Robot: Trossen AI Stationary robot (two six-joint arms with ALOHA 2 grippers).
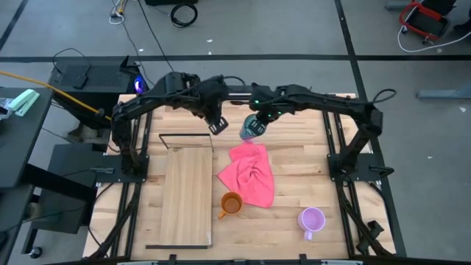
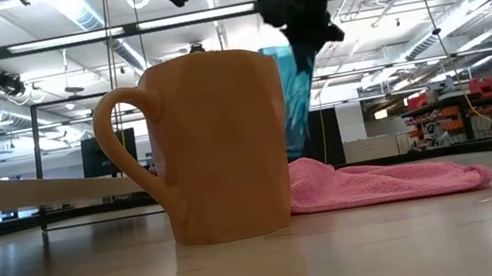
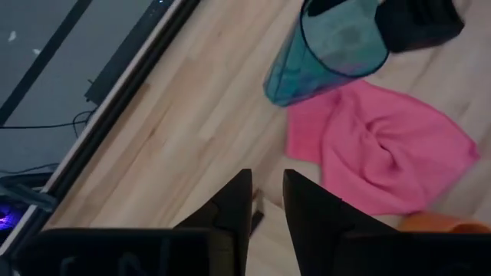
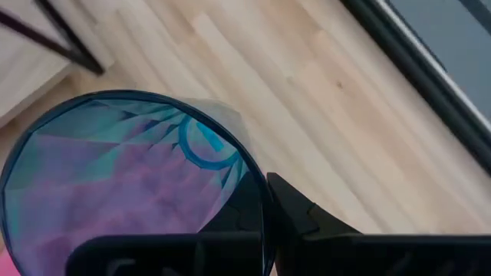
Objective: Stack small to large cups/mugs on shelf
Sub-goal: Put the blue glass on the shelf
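Teal tumbler (image 1: 250, 129) held off the tabletop near table centre-rear, clamped at the rim by the right gripper (image 1: 259, 125), one finger inside the wall, one outside; tilted in the left wrist view (image 3: 326, 50). Pink cloth (image 1: 250, 173) directly at 6 o'clock from the tumbler, lying flat. Orange mug (image 1: 231, 204) standing upright at 7 o'clock from the cloth, touching its edge, handle toward the shelf. Lilac mug (image 1: 312, 219) upright at 4 o'clock from the cloth, well apart. Shelf (image 1: 188, 195) at 9 o'clock from the cloth, bare, black wire frame at its rear end. Left gripper (image 1: 218, 126) hovering just beside the tumbler at 9 o'clock, fingers (image 3: 230, 211) nearly together, holding nothing.
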